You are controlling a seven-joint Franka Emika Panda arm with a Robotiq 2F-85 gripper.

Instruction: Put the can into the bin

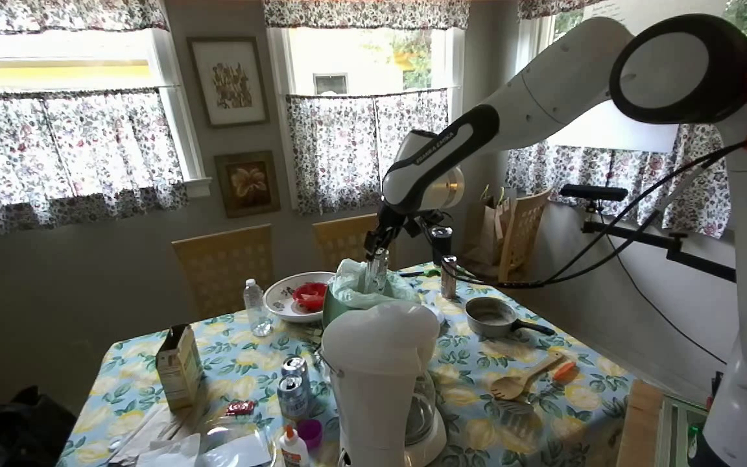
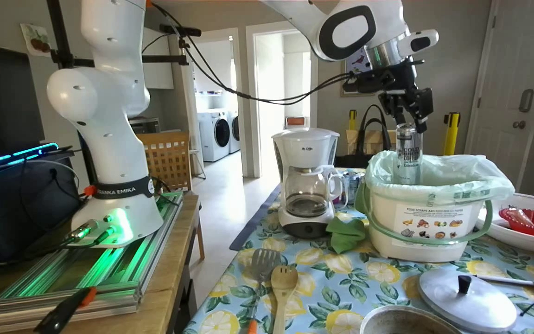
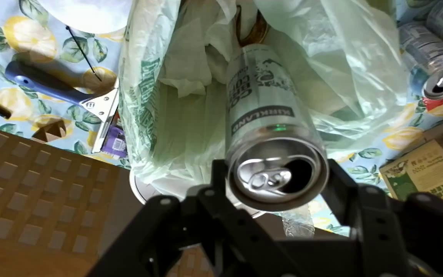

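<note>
The can [image 2: 408, 155] is a tall silver coffee can, also in the wrist view [image 3: 263, 88] and in an exterior view [image 1: 377, 272]. My gripper [image 2: 410, 122] is shut on its top end, with one finger on each side of the rim in the wrist view [image 3: 276, 173]. The can hangs nearly upright, its lower part within the mouth of the bin. The bin [image 2: 387, 215] is cream, with a green handle and a pale green bag [image 3: 140, 115] over its rim. Crumpled paper [image 3: 190, 54] lies inside. In an exterior view the coffee maker hides most of the bin.
A white coffee maker [image 2: 305, 185] stands beside the bin. A white bowl [image 1: 283, 298] with a red dish [image 1: 310, 296] is on its far side. A clear bottle [image 1: 257, 308], cans [image 1: 292, 395], a saucepan [image 1: 490, 316] and a pot lid [image 2: 466, 299] stand around.
</note>
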